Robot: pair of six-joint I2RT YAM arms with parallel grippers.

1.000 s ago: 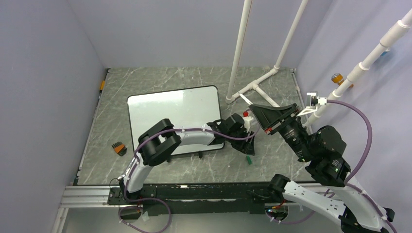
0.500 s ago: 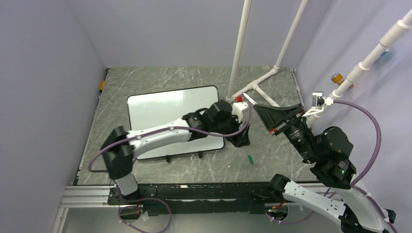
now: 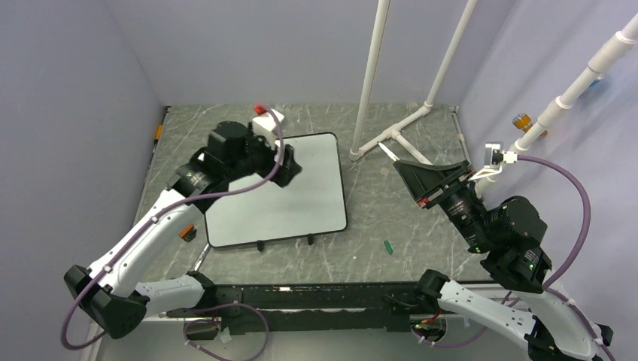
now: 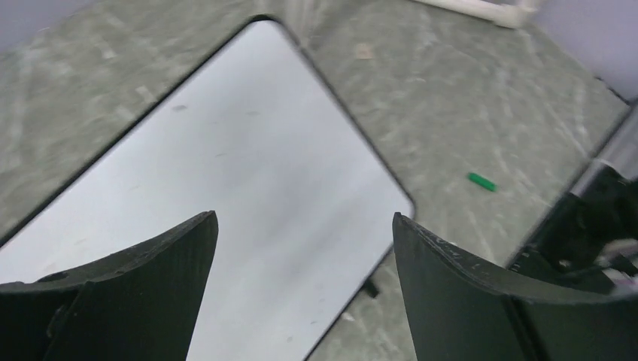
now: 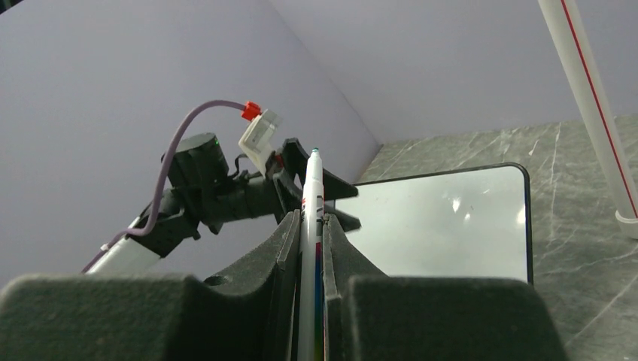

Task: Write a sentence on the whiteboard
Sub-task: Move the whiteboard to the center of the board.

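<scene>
The whiteboard [image 3: 293,207] lies flat on the grey marble table, and the part of its face I can see is blank; the sentence is not in view. My left gripper [image 3: 290,168] hovers open over the board's far middle part, with nothing between its fingers [image 4: 305,218]. The board [image 4: 248,150] fills the left wrist view beneath it. My right gripper [image 3: 399,165] is raised to the right of the board, shut on a white marker [image 5: 313,180] whose tip [image 3: 378,150] points toward the back left.
A small green cap [image 3: 387,247] lies on the table near the board's near right corner, also in the left wrist view [image 4: 481,181]. A white pipe frame [image 3: 391,135] stands at the back right. A small orange-and-black item [image 3: 186,233] sits left of the board.
My left arm swung from the board's right edge across to its far middle part while its jaws opened wide. The right gripper kept its hold on the marker, shifting only slightly.
</scene>
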